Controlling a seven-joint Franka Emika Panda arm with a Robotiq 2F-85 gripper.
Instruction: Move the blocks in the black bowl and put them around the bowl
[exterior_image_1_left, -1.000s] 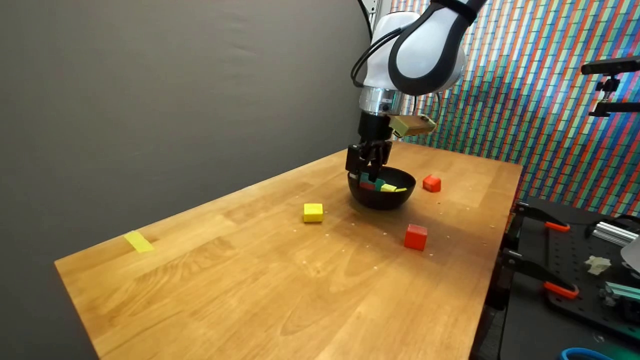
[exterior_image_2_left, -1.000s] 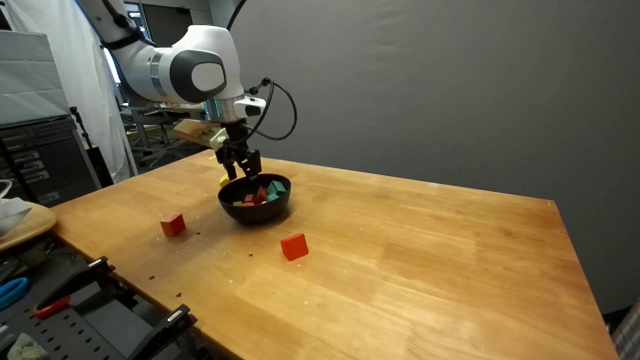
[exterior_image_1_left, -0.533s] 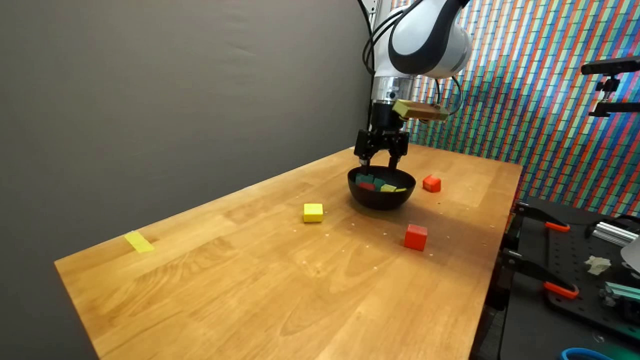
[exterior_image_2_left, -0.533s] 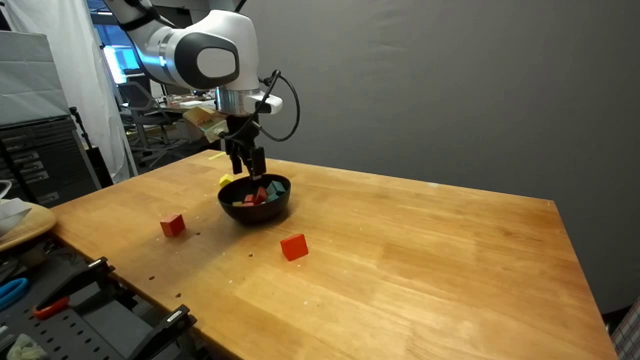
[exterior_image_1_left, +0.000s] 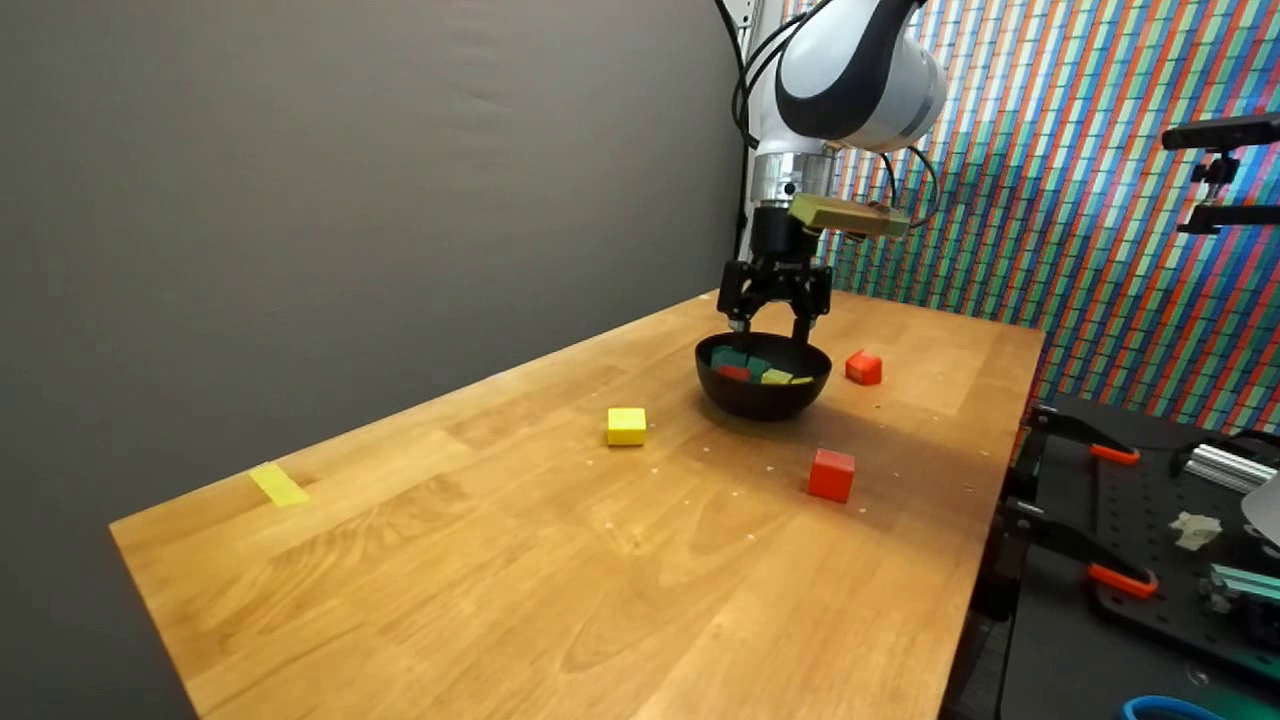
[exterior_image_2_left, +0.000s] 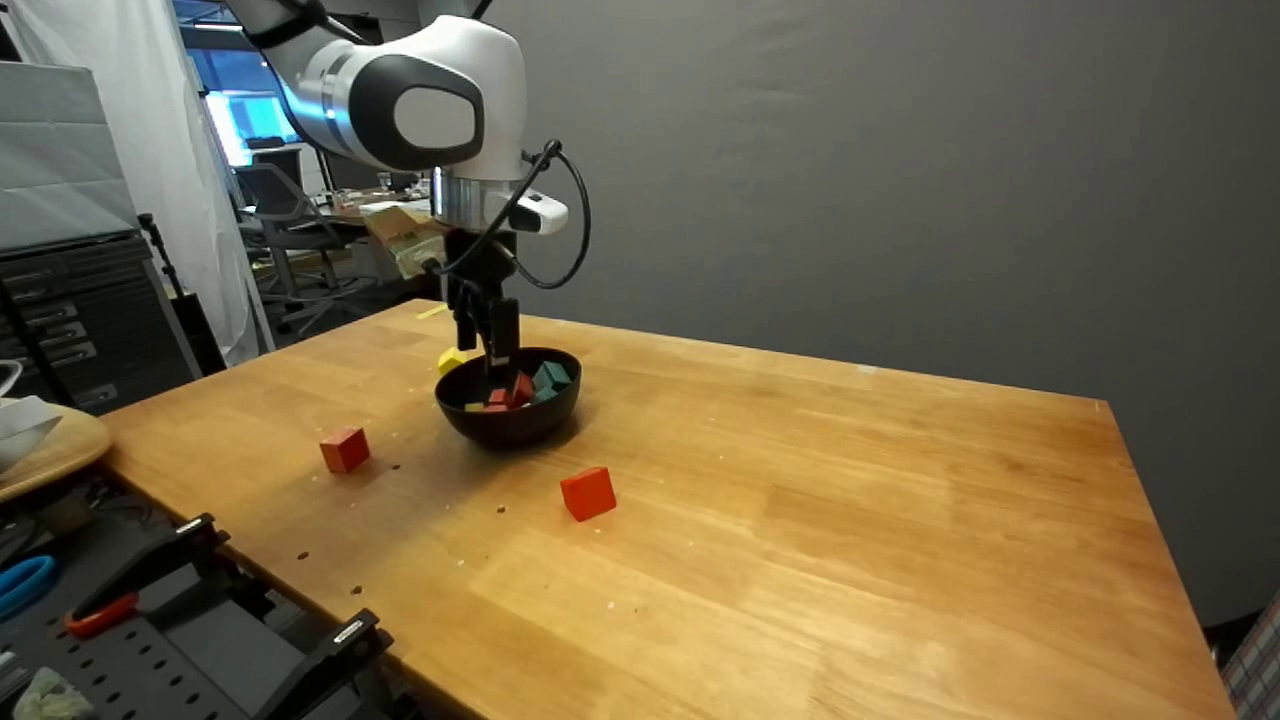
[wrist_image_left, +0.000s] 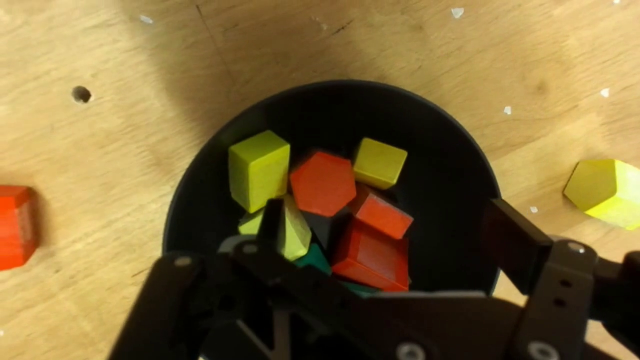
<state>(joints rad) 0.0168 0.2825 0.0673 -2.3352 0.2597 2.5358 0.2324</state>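
The black bowl (exterior_image_1_left: 763, 400) rests on the table and holds several red, yellow and green blocks. In the wrist view a yellow block (wrist_image_left: 260, 170), a red block (wrist_image_left: 324, 184), another red block (wrist_image_left: 372, 257) and part of a green block (wrist_image_left: 315, 258) show inside it. My gripper (wrist_image_left: 387, 220) points down over the bowl, open, with no block gripped; one finger covers part of a pale yellow block (wrist_image_left: 297, 230). In both exterior views the fingertips are at about rim height. Outside the bowl lie a yellow block (exterior_image_1_left: 626, 426) and two red blocks, one nearer (exterior_image_1_left: 831, 475), one farther (exterior_image_1_left: 864, 367).
A flat yellow strip (exterior_image_1_left: 278, 484) is stuck near the table's edge. Grey walling (exterior_image_2_left: 850, 200) stands behind the wooden table (exterior_image_2_left: 800, 560). Black clamps (exterior_image_2_left: 330, 665) grip the table's side, beside a dark perforated board (exterior_image_2_left: 130, 660).
My gripper has opened wider and turned. It has shifted rightward in one exterior view, rising first and then lowering slightly over the bowl. The blocks and the bowl stay where they were.
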